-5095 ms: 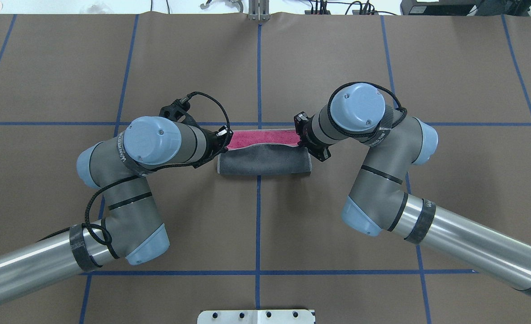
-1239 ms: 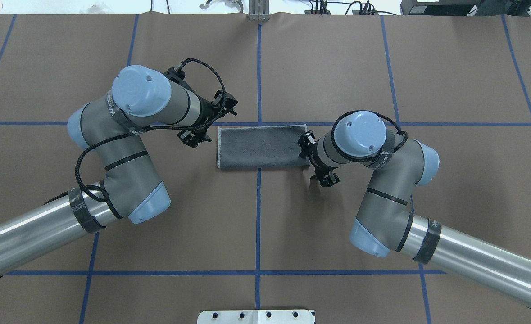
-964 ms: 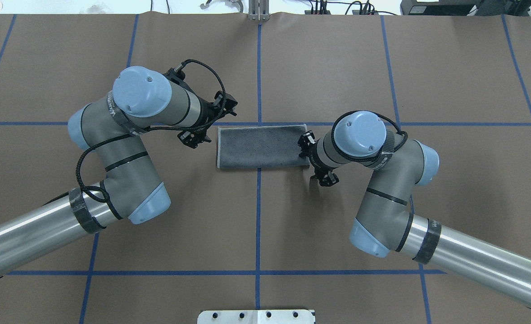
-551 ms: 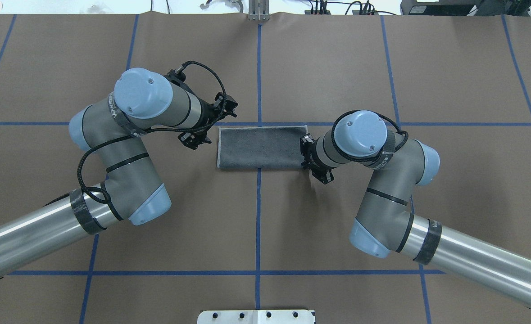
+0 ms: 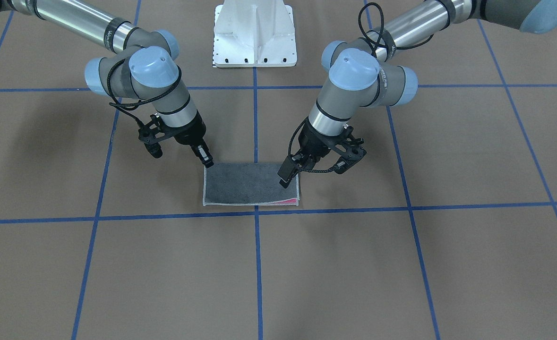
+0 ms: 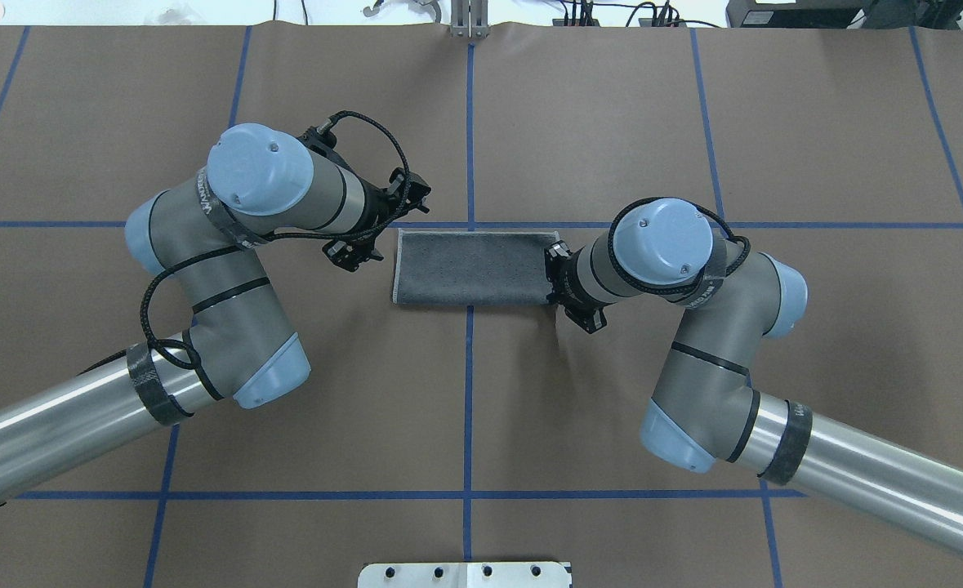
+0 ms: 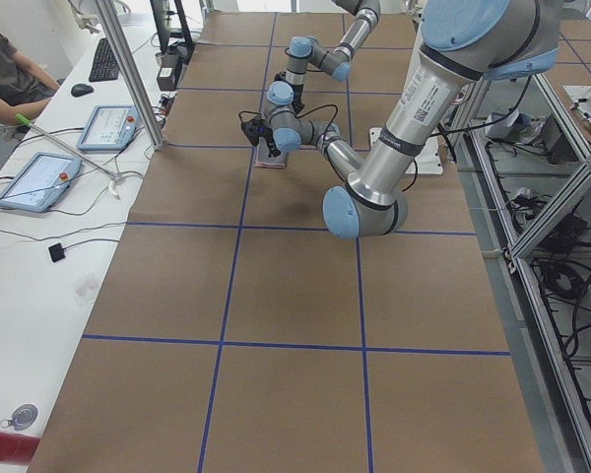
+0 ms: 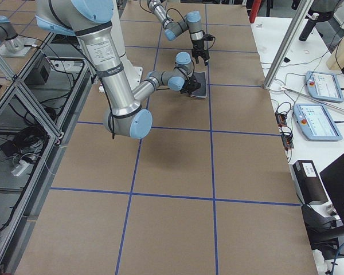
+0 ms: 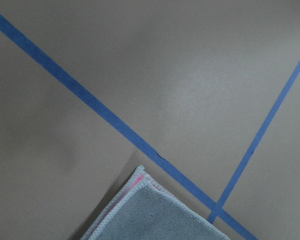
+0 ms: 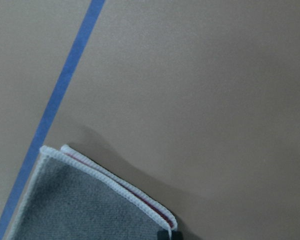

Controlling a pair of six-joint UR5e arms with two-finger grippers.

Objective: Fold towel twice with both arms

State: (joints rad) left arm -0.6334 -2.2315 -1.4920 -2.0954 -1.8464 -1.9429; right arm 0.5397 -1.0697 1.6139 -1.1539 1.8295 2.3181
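Small white lettering runs along a black band on the left arm and on a band on the right arm, too small to read. No other text is legible.

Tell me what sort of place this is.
Most likely a robotics lab workcell. The table is papered brown and marked with a blue tape grid. Touchscreen pendants lie on a side bench, and a person sits beside it.
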